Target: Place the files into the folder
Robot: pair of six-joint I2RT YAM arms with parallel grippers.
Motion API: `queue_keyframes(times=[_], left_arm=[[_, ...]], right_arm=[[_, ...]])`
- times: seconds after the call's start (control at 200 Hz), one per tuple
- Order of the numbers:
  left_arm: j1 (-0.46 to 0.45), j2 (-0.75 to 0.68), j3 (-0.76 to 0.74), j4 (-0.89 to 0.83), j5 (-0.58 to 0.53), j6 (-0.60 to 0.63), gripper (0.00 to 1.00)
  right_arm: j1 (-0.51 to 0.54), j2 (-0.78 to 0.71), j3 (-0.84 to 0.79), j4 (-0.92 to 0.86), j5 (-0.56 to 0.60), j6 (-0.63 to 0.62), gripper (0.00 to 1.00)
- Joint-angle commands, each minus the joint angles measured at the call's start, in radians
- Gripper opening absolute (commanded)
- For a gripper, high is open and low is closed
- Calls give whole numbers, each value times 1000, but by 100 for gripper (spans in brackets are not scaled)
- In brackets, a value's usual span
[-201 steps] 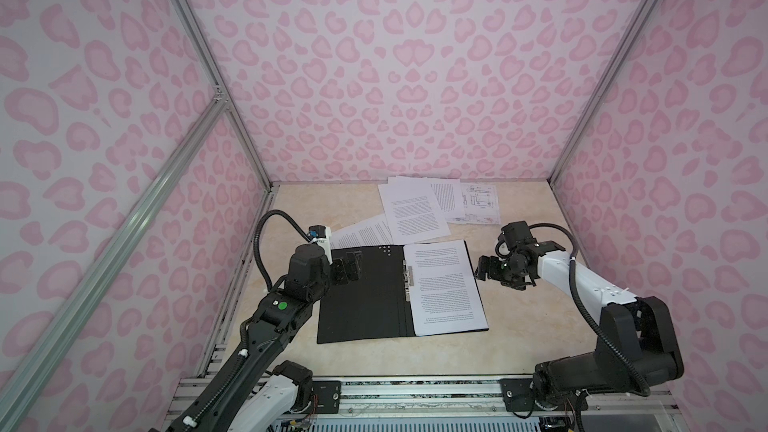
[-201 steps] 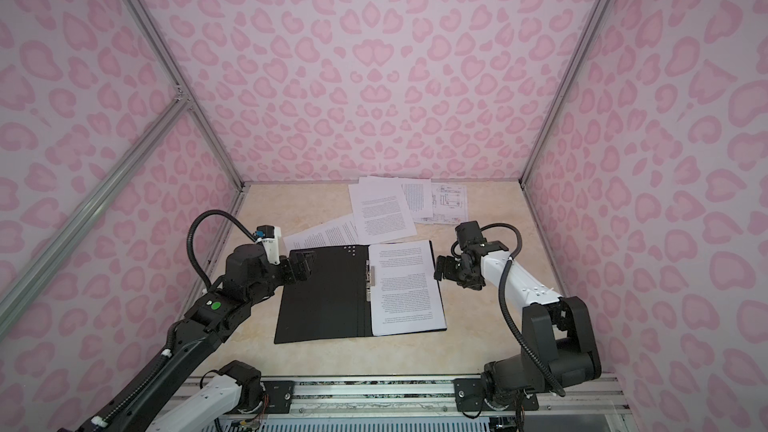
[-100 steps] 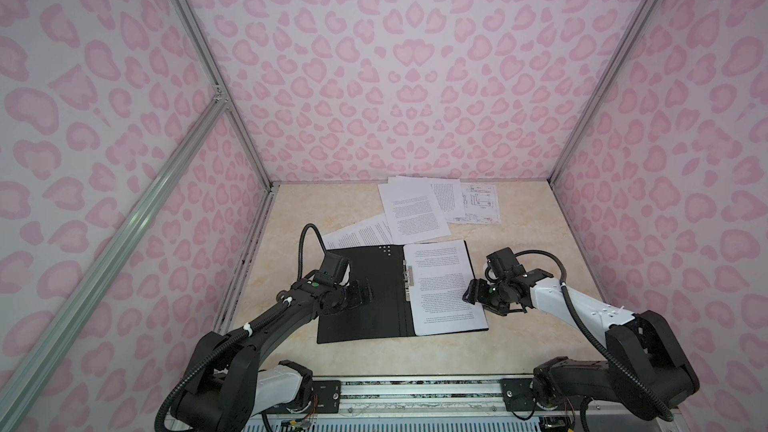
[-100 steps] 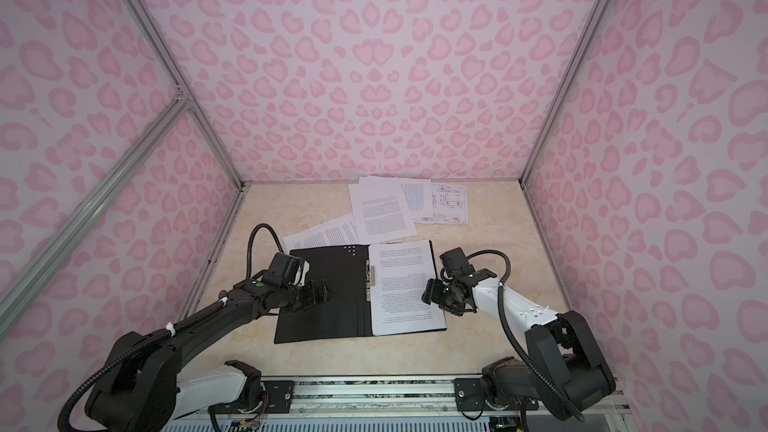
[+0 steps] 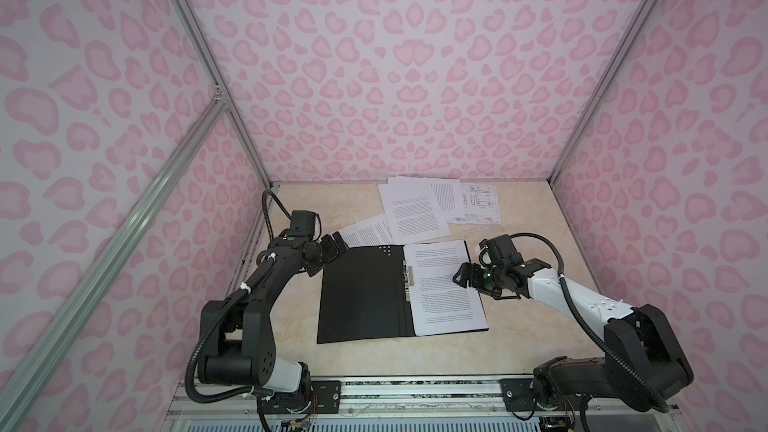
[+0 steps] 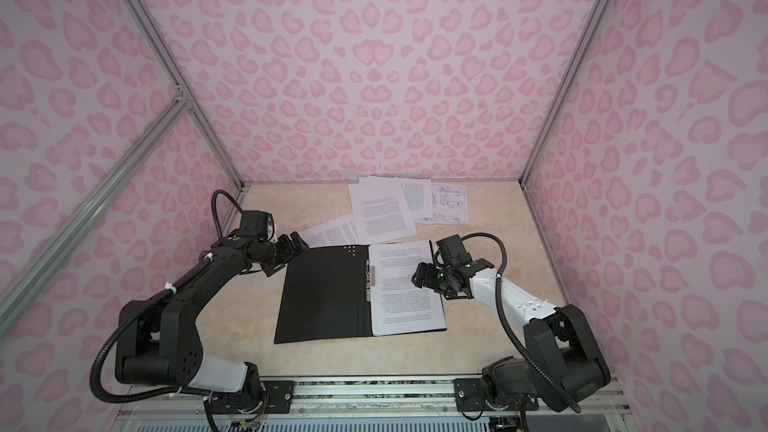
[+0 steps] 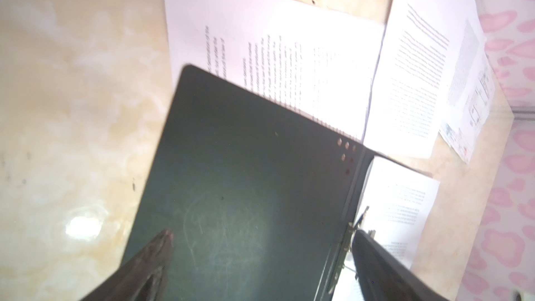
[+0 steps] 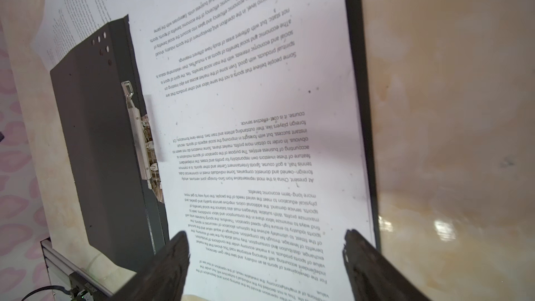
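- One flat folder (image 5: 361, 292) lies open on the beige marbled tabletop (image 5: 523, 243), black inside facing up. Its long axis runs left to right, and its single metal spine clip (image 5: 409, 280) runs from the near edge toward the back wall.
- One white printed sheet (image 5: 444, 288) lies on its right half, parallel to the spine.
- At least four loose white sheets (image 5: 415, 214) overlap just beyond the folder. One bears a line drawing (image 5: 478, 201), and another (image 5: 365, 234) is tucked under the folder's far-left corner.
- The left gripper (image 5: 334, 245) hovers over that corner and the right gripper (image 8: 265, 234) over the filed sheet's outer edge — both have their jaws spread and hold nothing.
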Motion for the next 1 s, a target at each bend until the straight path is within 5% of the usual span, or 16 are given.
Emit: queue_keyframes(times=[0.0,0.11,0.375,0.685,0.995], left_arm=[[73,129,86,39,46,-6,95],[130,277,195,79,75,15,84],[177,547,451,26,198,245,78],[221,637,552,-77,303,371,79],[216,650,526,-90,396,365,76]], right_arm=[[2,14,4,58,-38,-31,85],[5,20,12,73,-60,-52,85],[8,32,-1,125,-119,-65,85],[10,26,-12,156,-170,-79,89],[10,13,-11,146,-189,-96,89]])
